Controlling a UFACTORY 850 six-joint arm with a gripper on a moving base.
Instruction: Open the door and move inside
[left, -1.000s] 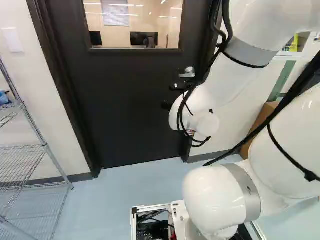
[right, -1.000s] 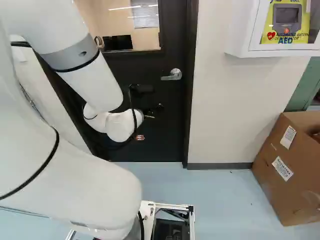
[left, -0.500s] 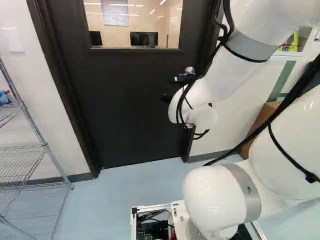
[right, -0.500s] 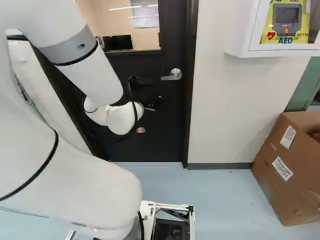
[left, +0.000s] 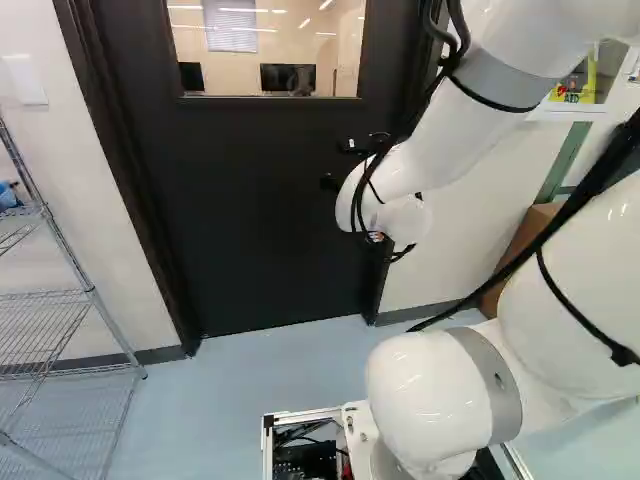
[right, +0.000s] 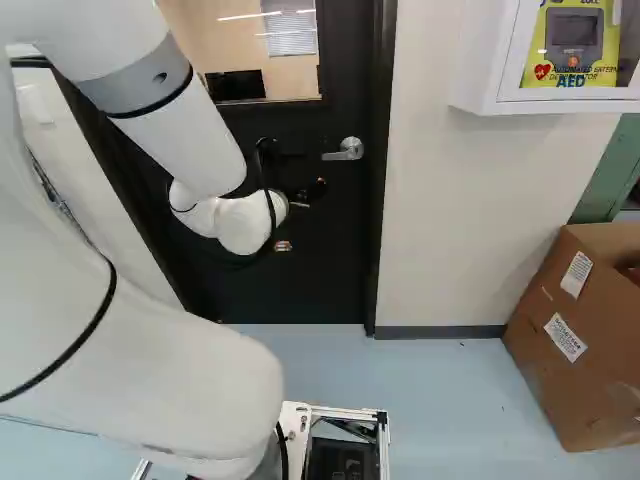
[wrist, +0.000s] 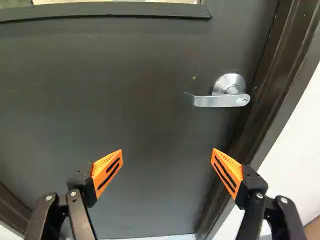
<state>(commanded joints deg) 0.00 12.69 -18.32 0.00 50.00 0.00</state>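
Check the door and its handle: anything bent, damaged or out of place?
Nothing serious stands out: the door is shut and its handle looks level and whole. The one oddity is a tiny yellowish speck near the handle, probably harmless.

In the right base view, the arm (right: 120, 370) filled the side from seven to eleven o'clock, its wrist (right: 245, 222) in front of the dark door (right: 335, 260). The gripper (right: 314, 190) showed small and dark, seven o'clock from the handle (right: 350, 149), whose lever pointed to nine. The door's window (right: 245, 40) sat at eleven, a screen (right: 235, 86) visible through it. A white cabinet (right: 485, 80) with an AED (right: 572, 42) hung at two, a carton (right: 560, 340) stood at four, and a metal frame (right: 384, 440) lay at six.
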